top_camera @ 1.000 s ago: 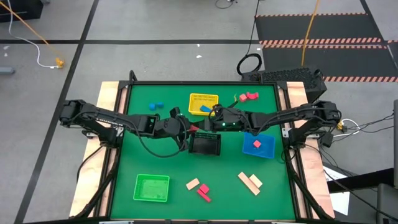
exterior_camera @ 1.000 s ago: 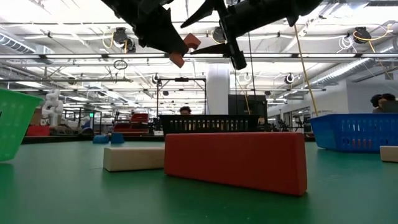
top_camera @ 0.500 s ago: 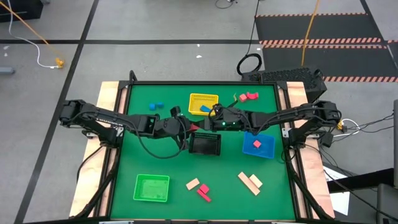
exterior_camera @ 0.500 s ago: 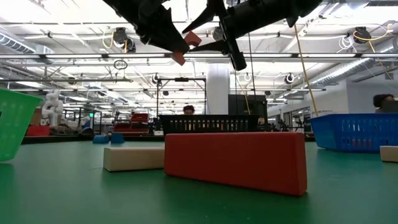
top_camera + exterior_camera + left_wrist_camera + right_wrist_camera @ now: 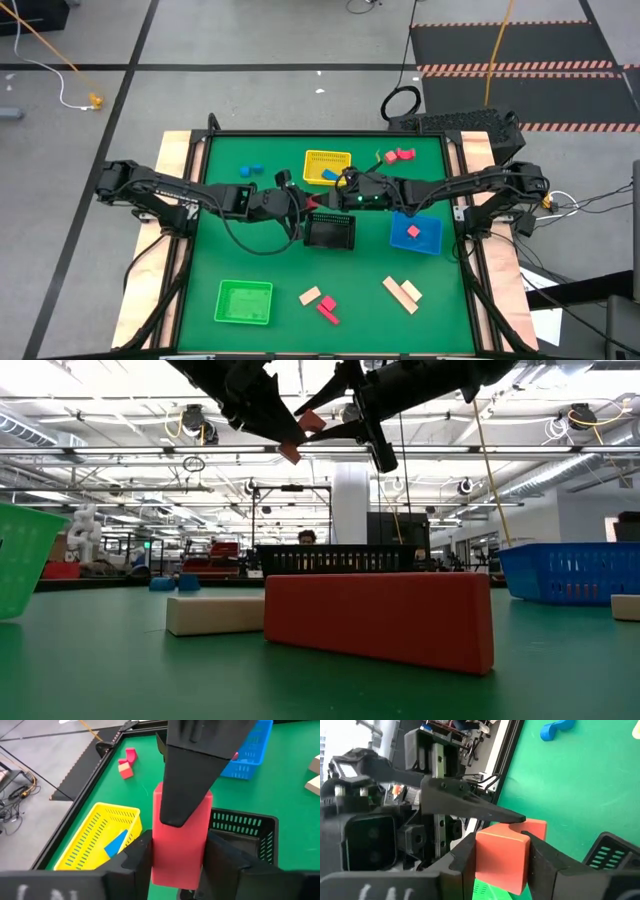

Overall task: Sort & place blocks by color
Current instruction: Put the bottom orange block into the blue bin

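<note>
Nearest the low camera, a large red block [image 5: 378, 618] lies on the green table [image 5: 270, 265], with a tan block [image 5: 215, 614] beside and just behind it; both are not yet sorted. The green basket [image 5: 245, 302] sits at the near left corner.

Mid-table, above the black basket [image 5: 329, 231], the left gripper [image 5: 300, 212] and right gripper [image 5: 325, 204] meet over one red bar block [image 5: 179, 842]. In the left wrist view, the left fingers [image 5: 131, 862] pinch the bar's lower sides; in the right wrist view, the right fingers [image 5: 465, 855] close on its other end. Judged: a mid-air handover, so the bar can reach a bin on the right arm's side. Which grip carries the load cannot be told.

Farther off sit the blue basket [image 5: 427, 243], holding a red piece [image 5: 413, 232], and the yellow basket [image 5: 314, 159], holding a blue piece [image 5: 115, 843]. Loose blue blocks [image 5: 250, 170] and red blocks [image 5: 400, 155] remain at the far edge.
</note>
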Robot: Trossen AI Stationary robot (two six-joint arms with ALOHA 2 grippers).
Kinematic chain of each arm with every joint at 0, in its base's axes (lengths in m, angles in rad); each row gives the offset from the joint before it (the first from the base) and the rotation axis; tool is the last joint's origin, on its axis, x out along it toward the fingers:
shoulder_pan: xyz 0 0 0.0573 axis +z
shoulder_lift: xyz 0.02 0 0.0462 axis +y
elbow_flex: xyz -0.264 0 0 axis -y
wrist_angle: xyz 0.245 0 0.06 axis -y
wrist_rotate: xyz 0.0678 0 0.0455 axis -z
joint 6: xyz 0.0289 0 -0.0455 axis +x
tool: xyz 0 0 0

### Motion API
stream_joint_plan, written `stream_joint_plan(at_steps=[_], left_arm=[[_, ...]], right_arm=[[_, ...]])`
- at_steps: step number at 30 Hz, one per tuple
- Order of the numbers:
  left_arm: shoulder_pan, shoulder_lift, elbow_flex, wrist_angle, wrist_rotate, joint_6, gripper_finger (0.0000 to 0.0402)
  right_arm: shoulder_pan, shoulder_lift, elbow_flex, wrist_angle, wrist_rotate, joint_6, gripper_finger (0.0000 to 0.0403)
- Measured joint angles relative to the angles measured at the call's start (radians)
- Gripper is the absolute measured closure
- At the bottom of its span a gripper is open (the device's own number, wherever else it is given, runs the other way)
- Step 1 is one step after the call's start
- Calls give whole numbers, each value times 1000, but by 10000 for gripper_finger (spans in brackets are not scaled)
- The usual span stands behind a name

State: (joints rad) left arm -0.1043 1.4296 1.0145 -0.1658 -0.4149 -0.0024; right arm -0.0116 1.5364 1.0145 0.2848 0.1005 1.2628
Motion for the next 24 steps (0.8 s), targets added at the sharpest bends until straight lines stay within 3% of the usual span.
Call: stream_joint_plan(at_steps=[5, 10, 18, 24], left_arm=[[0, -2, 0, 15, 3, -33, 163], [0, -2, 0, 25, 3, -37, 117], [0, -2, 0, 10, 3, -107, 101], [0, -2, 0, -26, 3, -157, 117]], right_arm=[[-7, 3, -1, -53, -4, -32, 290], [-40, 2, -2, -153, -24, -54, 290], [-99, -74, -2, -303, -178, -119, 290], [-106, -252, -2, -640, -182, -161, 290]])
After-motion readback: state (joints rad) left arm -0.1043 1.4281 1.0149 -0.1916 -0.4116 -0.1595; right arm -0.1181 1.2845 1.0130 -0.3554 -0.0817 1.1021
